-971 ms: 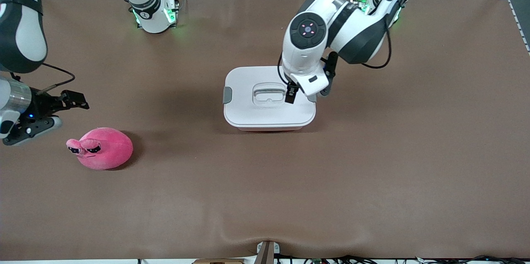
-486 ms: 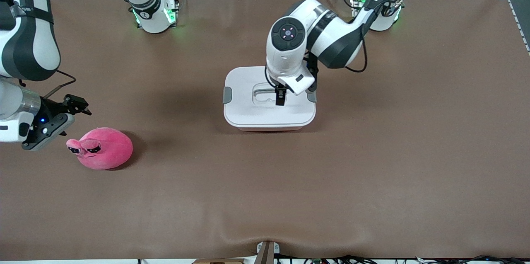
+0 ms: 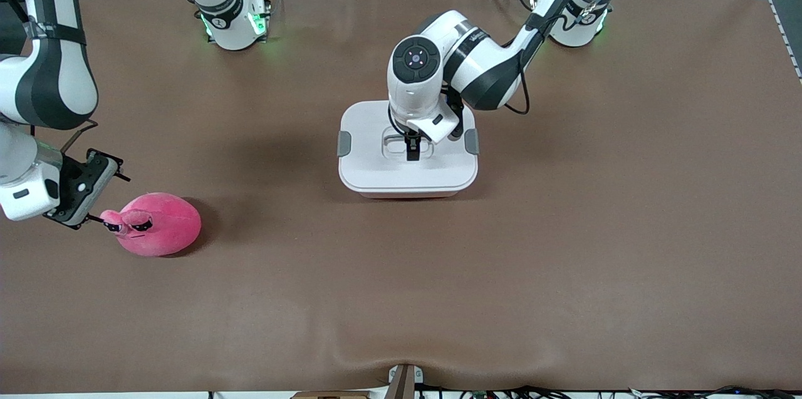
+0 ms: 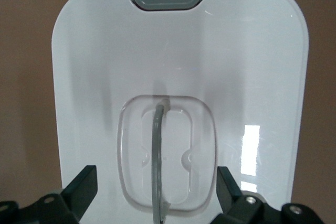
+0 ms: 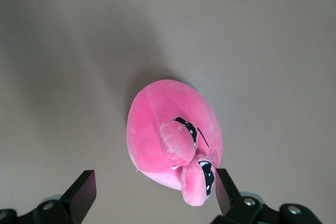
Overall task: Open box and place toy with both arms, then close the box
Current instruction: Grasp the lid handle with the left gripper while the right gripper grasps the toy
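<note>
Front view: the box [image 3: 407, 164] sits mid-frame on the worktop [image 3: 564, 248], lid on, left pincer [image 3: 411, 152] over its handle, and the toy [image 3: 156, 224] at lower left beside the right pincer [image 3: 94, 195]. Left wrist view: fingers [image 4: 81, 190] spread wide either side of the handle [image 4: 157, 156]. Right wrist view: fingers [image 5: 83, 191] apart above the toy [image 5: 173, 135]

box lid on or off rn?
On. The lid sits flush on the box, handle standing up; the left pincer hovers over it.

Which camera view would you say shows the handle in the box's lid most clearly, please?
The left wrist view: the handle crosses the recess in the lid, seen from straight above between the open left gripper. In the front view the left gripper partly covers it. The right wrist view shows only the toy.
</note>
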Controlling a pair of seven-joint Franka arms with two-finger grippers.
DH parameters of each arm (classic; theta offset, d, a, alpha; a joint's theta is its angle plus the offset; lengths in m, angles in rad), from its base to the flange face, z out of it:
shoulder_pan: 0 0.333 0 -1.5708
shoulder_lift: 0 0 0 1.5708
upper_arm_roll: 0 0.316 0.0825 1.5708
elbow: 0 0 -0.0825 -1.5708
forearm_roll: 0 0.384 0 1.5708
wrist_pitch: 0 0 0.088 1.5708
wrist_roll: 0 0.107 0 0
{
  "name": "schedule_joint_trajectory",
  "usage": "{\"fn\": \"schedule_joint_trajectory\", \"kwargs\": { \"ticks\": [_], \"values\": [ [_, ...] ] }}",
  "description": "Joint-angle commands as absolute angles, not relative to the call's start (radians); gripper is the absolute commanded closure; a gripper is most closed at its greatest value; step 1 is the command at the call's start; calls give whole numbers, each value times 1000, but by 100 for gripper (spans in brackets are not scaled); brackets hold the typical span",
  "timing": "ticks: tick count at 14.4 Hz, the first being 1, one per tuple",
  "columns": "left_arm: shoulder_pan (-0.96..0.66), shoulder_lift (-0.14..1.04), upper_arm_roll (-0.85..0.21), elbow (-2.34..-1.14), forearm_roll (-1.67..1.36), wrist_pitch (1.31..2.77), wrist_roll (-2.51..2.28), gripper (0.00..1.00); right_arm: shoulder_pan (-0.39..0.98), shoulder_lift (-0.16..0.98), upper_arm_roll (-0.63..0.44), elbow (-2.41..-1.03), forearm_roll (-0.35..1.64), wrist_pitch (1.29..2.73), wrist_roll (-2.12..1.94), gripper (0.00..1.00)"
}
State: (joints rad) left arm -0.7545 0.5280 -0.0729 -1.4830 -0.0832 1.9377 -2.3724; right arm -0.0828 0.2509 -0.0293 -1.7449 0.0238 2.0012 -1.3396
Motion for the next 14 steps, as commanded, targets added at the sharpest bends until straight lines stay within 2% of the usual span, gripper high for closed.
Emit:
{"fn": "schedule_joint_trajectory", "kwargs": {
  "ticks": [1,6,7,9,11,13,14],
  "values": [
    [-761,508,-66,-1514,-103,1957,-2384,0,-101,274,-14,-1753,69,2016,-1425,0],
    [-770,517,-66,-1516,-101,1999,-2384,0,-155,357,-14,-1752,199,2032,-1515,0],
    [-770,517,-66,-1517,-101,1999,-2384,4,-161,370,-15,-1752,218,2045,-1557,0],
    [-779,517,-66,-1529,-95,2000,-2382,25,-167,394,-15,-1750,261,2080,-1674,0],
    [-782,517,-64,-1537,-91,2000,-2384,29,-181,420,-15,-1750,316,2109,-1791,0],
    [-791,514,-64,-1555,-87,2019,-2384,51,-192,440,-15,-1750,366,2112,-1860,0],
    [-793,509,-63,-1563,-86,2028,-2384,67,-196,445,-15,-1750,373,2112,-1876,0]
  ]
}}
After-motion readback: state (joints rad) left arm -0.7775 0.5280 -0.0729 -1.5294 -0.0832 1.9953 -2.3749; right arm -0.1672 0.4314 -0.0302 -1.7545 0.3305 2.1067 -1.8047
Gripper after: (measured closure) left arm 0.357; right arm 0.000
